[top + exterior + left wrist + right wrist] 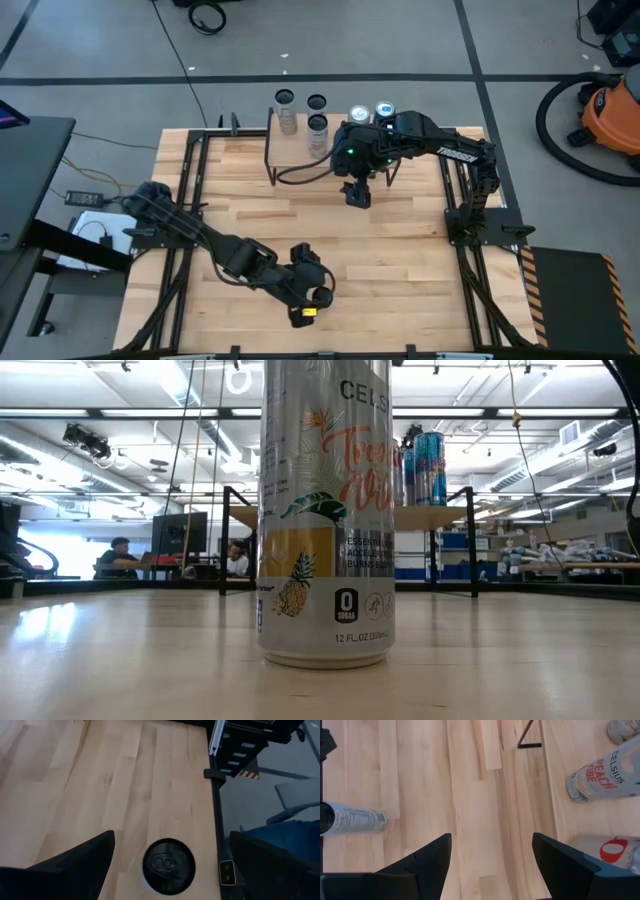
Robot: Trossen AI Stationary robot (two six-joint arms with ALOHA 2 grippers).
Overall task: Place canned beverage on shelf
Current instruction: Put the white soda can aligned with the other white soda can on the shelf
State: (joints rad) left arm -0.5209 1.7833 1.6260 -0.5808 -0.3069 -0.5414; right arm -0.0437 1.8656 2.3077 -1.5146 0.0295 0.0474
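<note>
A silver Celsius can with a pineapple print stands upright on its base on the wooden table, near the front edge. My left gripper hangs over it, open. In the left wrist view the can's dark top lies between my two fingers with a gap on each side. The shelf stands at the table's far middle and holds several cans. My right gripper is open and empty above the table, just in front of the shelf. Its wrist view shows shelf cans and the far-off can.
Bare wood lies between the shelf and the front can. Black frame rails run along the table's left and right sides. An orange vacuum stands on the floor at the far right. People sit at desks in the room behind.
</note>
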